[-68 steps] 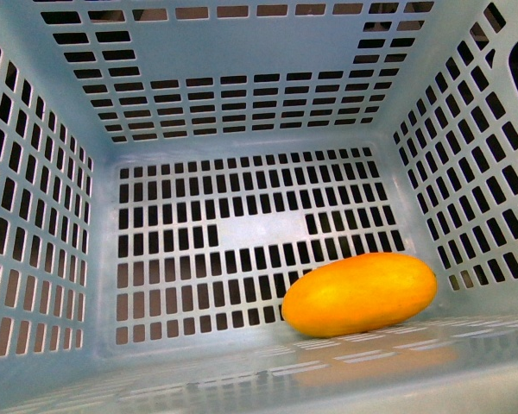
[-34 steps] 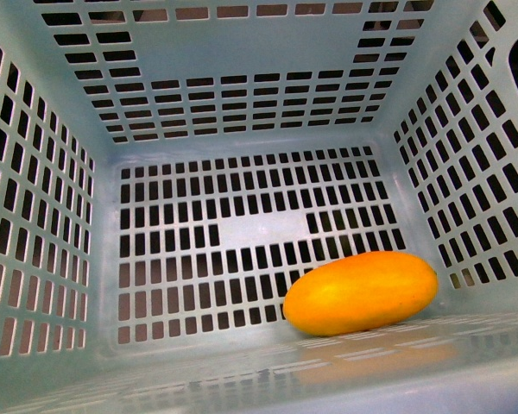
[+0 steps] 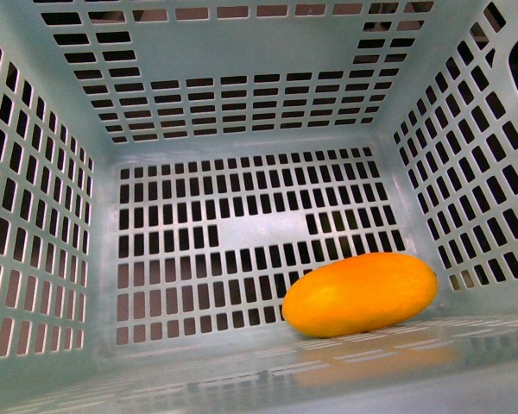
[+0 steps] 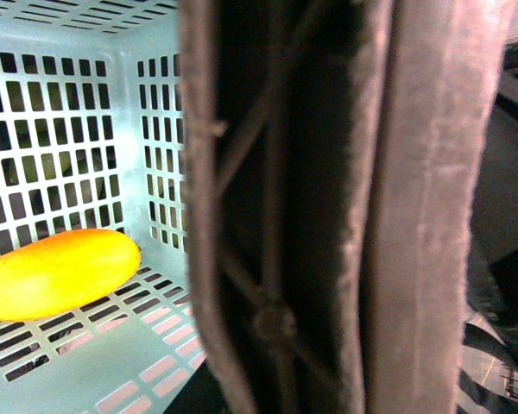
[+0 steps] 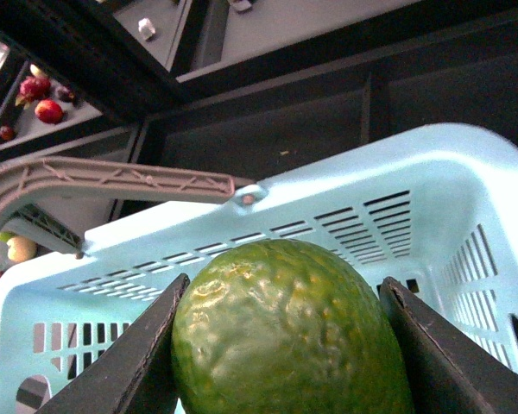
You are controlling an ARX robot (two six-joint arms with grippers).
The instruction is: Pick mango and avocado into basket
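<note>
The yellow-orange mango [image 3: 360, 293] lies on the slotted floor of the light teal basket [image 3: 242, 233], near its front right corner; the left wrist view also catches the mango [image 4: 56, 273]. My left gripper is shut on the brown basket handle [image 4: 328, 207], which fills that view and hides the fingers. In the right wrist view my right gripper [image 5: 285, 345] is shut on the green avocado [image 5: 285, 332], held over the basket's open inside. The brown handle [image 5: 112, 181] arches over the basket's far side. Neither arm shows in the front view.
Dark shelving rises behind the basket, with red fruit [image 5: 43, 99] on a shelf at the upper left and a pale fruit [image 5: 19, 248] beside the basket. The basket walls [image 3: 34, 241] enclose the front view on all sides.
</note>
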